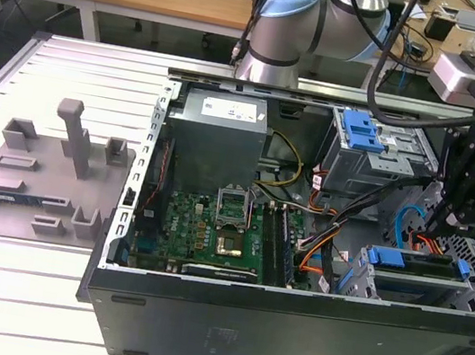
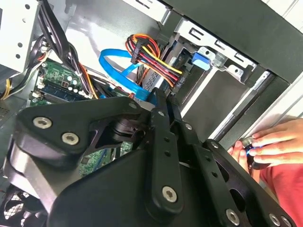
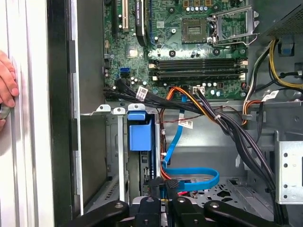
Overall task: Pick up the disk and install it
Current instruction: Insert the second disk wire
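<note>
My claw (image 1: 447, 220) hangs at the right of the exterior view, inside the open computer case (image 1: 287, 318). Its fingers stand slightly apart, most likely with something thin held between them. In the exterior view those tips are lost against dark cabling, so I can't tell what they touch.

The disk (image 1: 410, 263) sits in the drive cage at the lower right of that frame, just below my claw. Only its blue carrier and a strip of grey show; its label is hidden. In the first wrist view what I make out of the disk is mainly the blue carrier tab (image 3: 140, 135), seated between the cage's metal walls.

A blue data cable (image 3: 189, 177) loops just beside my fingertips, and a bundle of black and coloured wires (image 3: 208, 111) crosses above the cage, leaving little room. A person's hand (image 2: 270, 144), cut off at the frame edge, rests on the table outside the case wall.
</note>
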Motion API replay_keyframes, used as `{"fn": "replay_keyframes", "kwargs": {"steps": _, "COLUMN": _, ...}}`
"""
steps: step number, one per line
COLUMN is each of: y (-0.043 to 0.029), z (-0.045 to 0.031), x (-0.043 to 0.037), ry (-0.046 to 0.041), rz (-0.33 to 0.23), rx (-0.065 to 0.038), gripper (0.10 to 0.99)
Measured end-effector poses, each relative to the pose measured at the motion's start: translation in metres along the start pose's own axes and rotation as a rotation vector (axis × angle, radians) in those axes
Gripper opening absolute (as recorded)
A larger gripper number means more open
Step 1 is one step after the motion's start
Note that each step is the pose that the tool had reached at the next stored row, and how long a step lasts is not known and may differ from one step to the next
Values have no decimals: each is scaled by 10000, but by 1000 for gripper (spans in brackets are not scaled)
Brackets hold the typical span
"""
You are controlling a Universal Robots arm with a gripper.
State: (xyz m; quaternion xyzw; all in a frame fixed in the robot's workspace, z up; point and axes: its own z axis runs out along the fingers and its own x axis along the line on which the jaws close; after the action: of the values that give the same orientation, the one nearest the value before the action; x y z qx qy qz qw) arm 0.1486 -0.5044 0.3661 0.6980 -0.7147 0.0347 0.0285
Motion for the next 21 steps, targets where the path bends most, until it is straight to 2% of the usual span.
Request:
{"fn": "replay_keyframes", "kwargs": {"steps": 1, "y": 0, "z": 0, "x": 4, "ry": -51, "rz": 0, "rx": 4, "gripper": 161}}
{"fn": "replay_keyframes", "kwargs": {"steps": 2, "y": 5, "z": -2, "x": 10, "ry": -152, "rz": 4, "rx": 34, "gripper": 161}}
{"fn": "replay_keyframes", "kwargs": {"steps": 3, "y": 10, "z": -5, "x": 13, "ry": -200, "rz": 7, "rx": 61, "gripper": 161}}
{"fn": "replay_keyframes", "kwargs": {"steps": 6, "y": 39, "z": -3, "x": 41, "ry": -260, "rz": 12, "rx": 111, "gripper": 161}}
{"fn": "replay_keyframes", "kwargs": {"steps": 7, "y": 52, "z": 1, "x": 92, "ry": -290, "rz": 12, "rx": 118, "gripper": 161}}
{"fn": "replay_keyframes", "kwargs": {"steps": 10, "y": 63, "z": 14, "x": 238, "ry": -488, "rz": 17, "rx": 136, "gripper": 161}}
{"fn": "replay_keyframes", "kwargs": {"steps": 11, "y": 65, "z": 18, "x": 281, "ry": -763, "rz": 24, "rx": 170, "gripper": 161}}
{"fn": "replay_keyframes", "kwargs": {"steps": 12, "y": 65, "z": 21, "x": 314, "ry": -1198, "rz": 29, "rx": 213, "gripper": 161}}
{"fn": "replay_keyframes", "kwargs": {"steps": 17, "y": 67, "z": 22, "x": 320, "ry": -1227, "rz": 26, "rx": 218, "gripper": 161}}
{"fn": "replay_keyframes", "kwargs": {"steps": 21, "y": 93, "z": 26, "x": 357, "ry": -1287, "rz": -7, "rx": 296, "gripper": 161}}
